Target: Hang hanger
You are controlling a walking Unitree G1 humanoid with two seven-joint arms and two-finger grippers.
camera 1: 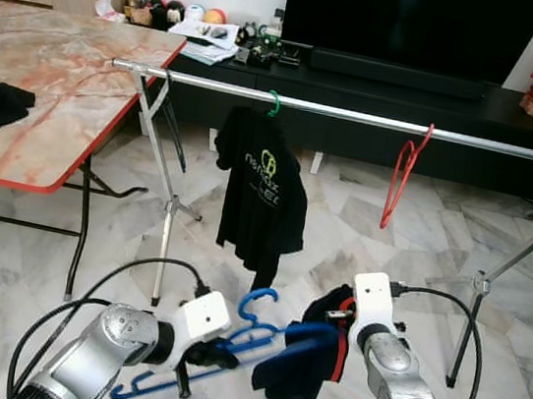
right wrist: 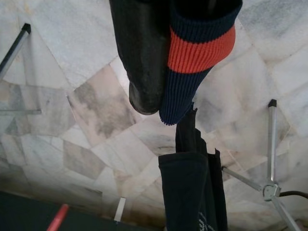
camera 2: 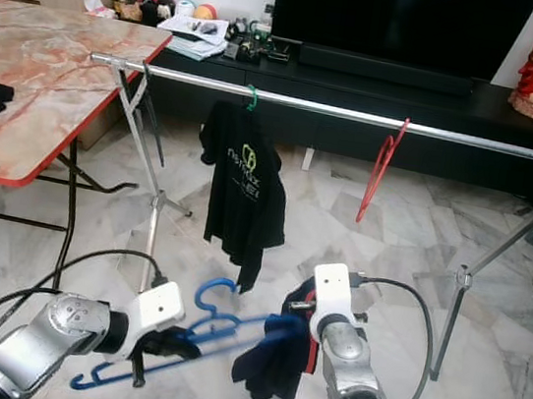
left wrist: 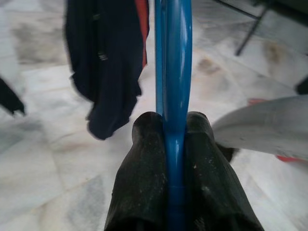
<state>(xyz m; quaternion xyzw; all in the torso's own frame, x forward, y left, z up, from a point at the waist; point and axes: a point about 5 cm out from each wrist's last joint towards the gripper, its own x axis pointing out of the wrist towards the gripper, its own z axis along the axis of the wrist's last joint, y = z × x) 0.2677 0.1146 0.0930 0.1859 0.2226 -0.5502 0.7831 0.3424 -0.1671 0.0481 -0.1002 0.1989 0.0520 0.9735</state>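
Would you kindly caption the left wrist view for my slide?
Left end effector clamps the blue hanger beside a dark garment.

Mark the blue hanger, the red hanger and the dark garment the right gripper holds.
blue hanger (camera 1: 253, 309), left eye view, on its hook.
red hanger (camera 1: 400, 179), left eye view, on its side arm below the rail.
dark garment (camera 1: 300, 368), left eye view, on the hanging cloth's middle.

Glossy blue plastic hanger (camera 1: 256, 342), ribbed knit cloth garment (camera 1: 308, 364), shiny metal rail (camera 1: 358, 115), polished marble floor (camera 1: 362, 223), matt blk fingers (left wrist: 144, 192).
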